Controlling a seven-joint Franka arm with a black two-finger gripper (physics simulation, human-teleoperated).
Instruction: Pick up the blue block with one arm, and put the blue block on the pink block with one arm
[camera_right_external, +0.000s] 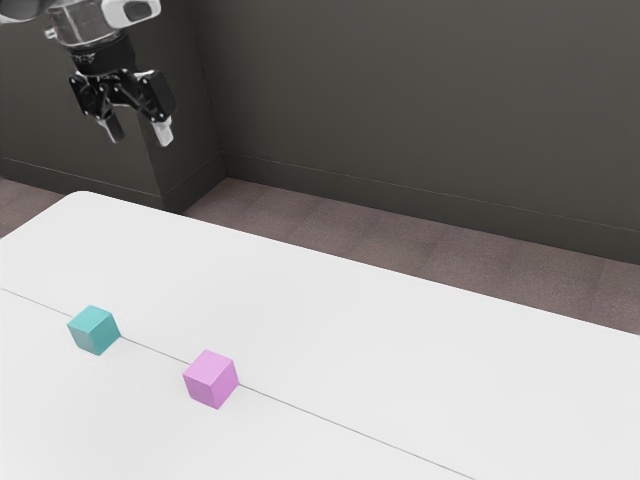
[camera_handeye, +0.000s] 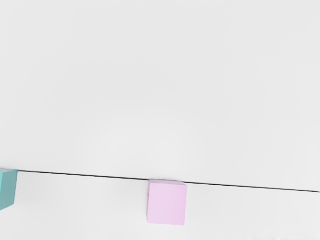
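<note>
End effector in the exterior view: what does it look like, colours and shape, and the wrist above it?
The end effector is black, with a blocky body and two short fingers ending in pale tips. The wrist above it is a white and light grey housing over a dark ring.

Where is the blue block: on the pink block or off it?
Off: the blue block rests on the table, apart from the pink block.

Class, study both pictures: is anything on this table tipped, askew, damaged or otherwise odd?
Nothing stands out. The blue block and the pink block sit flat on the table, apart from each other, both along the thin dark line. The tool hangs open and empty, high above the table.
</note>
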